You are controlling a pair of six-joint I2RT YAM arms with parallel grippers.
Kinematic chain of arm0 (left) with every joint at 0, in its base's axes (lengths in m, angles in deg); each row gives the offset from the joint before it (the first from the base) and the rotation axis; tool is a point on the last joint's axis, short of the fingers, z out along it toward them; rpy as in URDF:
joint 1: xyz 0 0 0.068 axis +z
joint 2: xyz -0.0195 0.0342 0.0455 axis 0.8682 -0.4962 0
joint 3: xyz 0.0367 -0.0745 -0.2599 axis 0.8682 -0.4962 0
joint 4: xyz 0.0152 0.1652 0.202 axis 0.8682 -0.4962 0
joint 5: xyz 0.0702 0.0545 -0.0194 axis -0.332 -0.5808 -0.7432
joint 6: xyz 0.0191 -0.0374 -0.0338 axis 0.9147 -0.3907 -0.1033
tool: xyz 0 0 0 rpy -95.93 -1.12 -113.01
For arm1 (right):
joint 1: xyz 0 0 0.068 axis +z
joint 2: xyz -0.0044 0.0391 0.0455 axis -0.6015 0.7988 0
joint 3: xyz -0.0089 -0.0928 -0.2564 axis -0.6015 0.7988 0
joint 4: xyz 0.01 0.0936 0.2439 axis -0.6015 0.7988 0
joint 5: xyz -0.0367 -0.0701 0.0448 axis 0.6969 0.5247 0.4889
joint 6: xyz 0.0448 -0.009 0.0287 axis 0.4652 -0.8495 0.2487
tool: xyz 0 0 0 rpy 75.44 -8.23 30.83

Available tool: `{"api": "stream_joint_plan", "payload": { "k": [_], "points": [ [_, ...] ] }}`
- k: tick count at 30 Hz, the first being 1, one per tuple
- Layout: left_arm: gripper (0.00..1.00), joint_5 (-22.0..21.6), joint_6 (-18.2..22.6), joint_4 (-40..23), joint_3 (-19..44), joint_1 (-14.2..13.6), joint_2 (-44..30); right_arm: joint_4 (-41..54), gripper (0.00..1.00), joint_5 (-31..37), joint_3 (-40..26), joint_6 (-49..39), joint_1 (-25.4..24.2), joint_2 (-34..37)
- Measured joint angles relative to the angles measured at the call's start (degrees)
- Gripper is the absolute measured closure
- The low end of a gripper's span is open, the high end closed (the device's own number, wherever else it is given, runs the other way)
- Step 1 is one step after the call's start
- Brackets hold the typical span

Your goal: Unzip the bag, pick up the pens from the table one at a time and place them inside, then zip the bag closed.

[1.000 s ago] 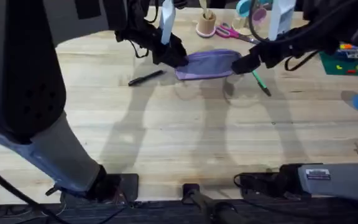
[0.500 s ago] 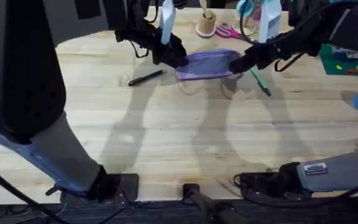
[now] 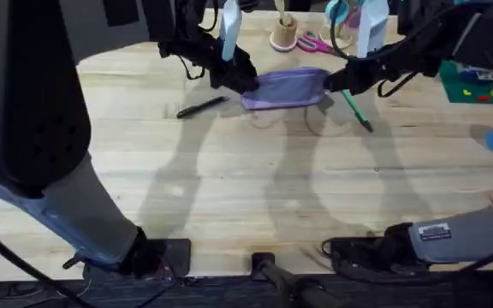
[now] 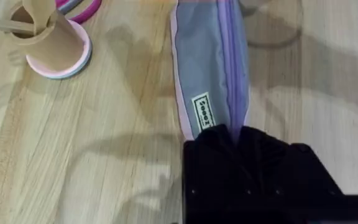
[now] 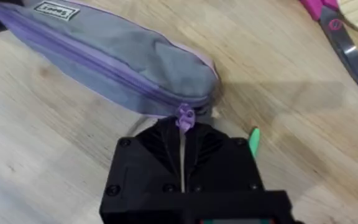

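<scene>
The lavender bag (image 3: pixel 285 88) lies on the table (image 3: pixel 246 180) at the far middle, its zipper running lengthwise. My left gripper (image 3: pixel 245 81) is shut on the bag's left end (image 4: pixel 211 93). At the right end of the bag (image 5: pixel 117 56), my right gripper (image 3: pixel 335 82) is shut on the purple zipper pull (image 5: pixel 184 116). The black pen (image 3: pixel 202 106) rests left of the bag. Just right of the bag lies the green pen (image 3: pixel 358 111), whose tip (image 5: pixel 253 142) peeks out beside my right gripper.
Pink-handled scissors (image 3: pixel 319 43) and a small cup with a wooden stick (image 3: pixel 284 32) sit behind the bag. A green mat (image 3: pixel 473 85) lies at the far right. Open tabletop stretches toward the arm bases.
The right arm has lowered and shifted slightly left at the bag's right end. The left gripper and both pens have stayed put.
</scene>
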Motion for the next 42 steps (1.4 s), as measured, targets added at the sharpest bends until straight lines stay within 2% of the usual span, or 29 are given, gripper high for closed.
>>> {"api": "stream_joint_plan", "payload": {
  "k": [10,20,34,42],
  "points": [
    [0.957,0.0,0.0,0.0,0.0,0.0,0.0,0.1,0.971,0.0,0.0,0.9,0.0,-0.9],
    [0.957,0.0,0.0,0.0,0.0,0.0,0.0,2.6,0.97,-0.1,0.0,1.0,0.1,-10.5],
    [0.957,0.0,0.0,0.0,0.0,0.0,0.0,4.9,0.97,-0.1,0.0,1.0,0.3,-10.7],
    [0.958,0.0,0.0,-0.2,0.0,0.0,0.0,4.8,0.97,-0.4,0.0,1.0,4.7,-10.7]
  ]
}}
